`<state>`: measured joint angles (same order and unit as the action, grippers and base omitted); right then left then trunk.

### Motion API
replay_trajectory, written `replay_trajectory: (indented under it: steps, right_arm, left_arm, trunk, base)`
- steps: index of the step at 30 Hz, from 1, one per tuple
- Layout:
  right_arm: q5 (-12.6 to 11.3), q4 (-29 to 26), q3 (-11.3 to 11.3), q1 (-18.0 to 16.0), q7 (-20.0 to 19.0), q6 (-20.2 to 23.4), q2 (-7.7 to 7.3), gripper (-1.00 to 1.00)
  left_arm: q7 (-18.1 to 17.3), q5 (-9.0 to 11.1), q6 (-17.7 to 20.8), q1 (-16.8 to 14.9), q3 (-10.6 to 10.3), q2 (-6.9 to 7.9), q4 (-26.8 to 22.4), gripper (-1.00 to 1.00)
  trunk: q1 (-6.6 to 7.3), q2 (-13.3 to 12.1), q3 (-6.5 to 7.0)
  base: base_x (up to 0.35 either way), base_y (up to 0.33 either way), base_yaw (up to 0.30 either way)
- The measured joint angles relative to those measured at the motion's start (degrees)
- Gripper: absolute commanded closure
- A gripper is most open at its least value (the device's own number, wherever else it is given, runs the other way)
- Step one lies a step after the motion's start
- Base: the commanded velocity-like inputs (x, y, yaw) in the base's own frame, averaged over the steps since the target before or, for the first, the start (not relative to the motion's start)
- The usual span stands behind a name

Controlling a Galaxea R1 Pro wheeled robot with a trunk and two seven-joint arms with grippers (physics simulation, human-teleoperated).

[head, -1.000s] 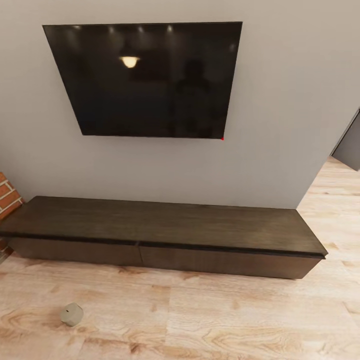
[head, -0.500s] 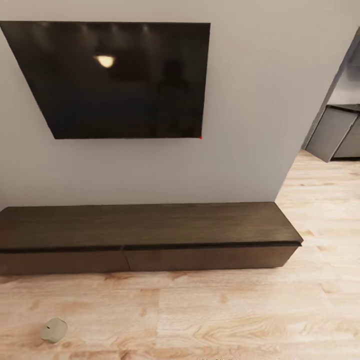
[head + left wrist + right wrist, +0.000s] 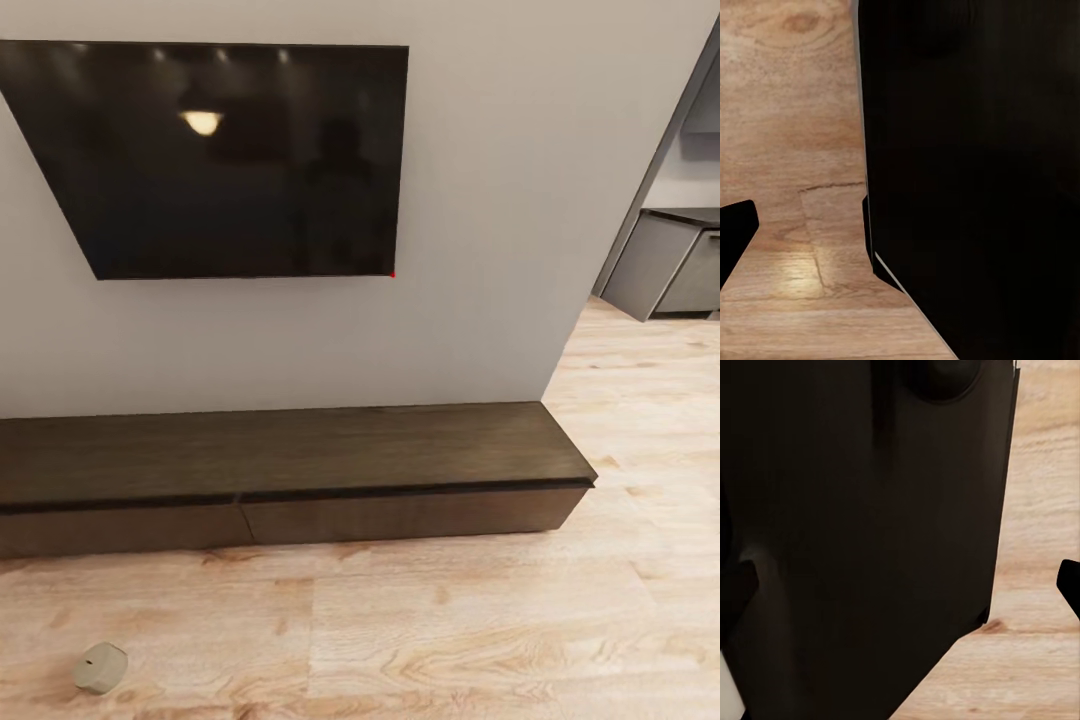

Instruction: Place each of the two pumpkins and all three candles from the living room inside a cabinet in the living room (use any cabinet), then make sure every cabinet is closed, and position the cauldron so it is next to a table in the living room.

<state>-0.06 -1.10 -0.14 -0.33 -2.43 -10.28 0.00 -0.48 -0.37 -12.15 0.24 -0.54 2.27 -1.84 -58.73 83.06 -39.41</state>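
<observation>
The cabinet, a long low dark-brown unit, stands against the grey wall with both drawer fronts shut. One candle, a pale stubby cylinder, lies tipped on the plank floor in front of the cabinet's left part. In the left wrist view, my left gripper hangs beside my dark base over the floor; one black fingertip shows at the picture's edge, set wide. My right gripper is likewise spread, with a fingertip at the edge. Both hold nothing. Pumpkins, cauldron and table are out of view.
A large black TV hangs on the wall above the cabinet. At the right, past the wall's corner, an opening leads to a room with grey units. Light wood floor stretches in front of the cabinet.
The whole head view has shifted: the camera turned right, so TV, cabinet and candle sit further left and the doorway with grey units has come into view.
</observation>
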Motion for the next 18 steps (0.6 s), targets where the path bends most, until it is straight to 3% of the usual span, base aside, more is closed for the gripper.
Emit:
replay_trajectory:
  steps: [13,15,18]
  right_arm:
    - [-0.01,0.0,0.02,0.01,0.05,-0.17,0.0,-1.0]
    - [-0.01,0.01,0.05,0.01,0.06,-0.16,0.0,-1.0]
    - [0.01,0.07,0.14,0.01,0.04,-0.16,0.0,-1.0]
  left_arm:
    - [0.59,0.17,1.51,-1.03,0.31,0.06,-2.61,-1.0]
    - [0.49,0.43,4.01,-1.37,0.41,0.81,-3.43,-1.0]
    - [-0.42,0.94,10.3,-2.63,0.64,3.54,-5.66,-1.0]
  trunk:
    - [0.0,0.0,0.01]
    - [0.0,0.0,0.01]
    - [0.0,0.0,0.01]
  base:
    - [0.0,0.0,0.0]
    - [0.0,0.0,0.0]
    - [0.0,0.0,0.0]
